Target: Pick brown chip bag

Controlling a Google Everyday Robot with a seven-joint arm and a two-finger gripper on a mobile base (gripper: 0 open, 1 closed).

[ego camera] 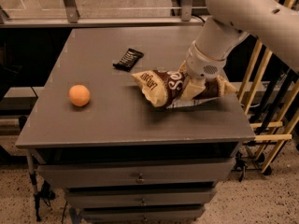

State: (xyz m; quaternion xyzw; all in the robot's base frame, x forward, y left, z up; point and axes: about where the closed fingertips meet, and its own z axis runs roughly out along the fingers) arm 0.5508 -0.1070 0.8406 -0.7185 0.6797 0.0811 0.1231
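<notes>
Brown chip bag, big and puffy and crinkly, with a dark brown middle and cream-tan ends, is on the right part of the flat grey table. Its left end tips up a little, and a dark shadow lies on the table under it. Its right end pokes out past the gripper, close to the table's right edge.

The pale gripper comes down from the thick white robot arm and is squeezed on the middle of the bag. One cream finger lies across the front of the bag, and the bag bunches up around it.

A strip of bare table runs between the bag and the front edge. To the left there is lots of open table. A small round orange ball or fruit sits there near the left edge, far from the bag. A small flat black snack wrapper lies behind the bag and to its left, near it but not touching.

Past the right edge stand light wooden bars, close to the arm. Grey drawers with little knobs are under the table top.

Big white curly letters on the brown middle start with "So"; the gripper hides the rest. Small dark letters run along the tan left end, but I cannot read them. The black wrapper has pale writing that I cannot read either.
</notes>
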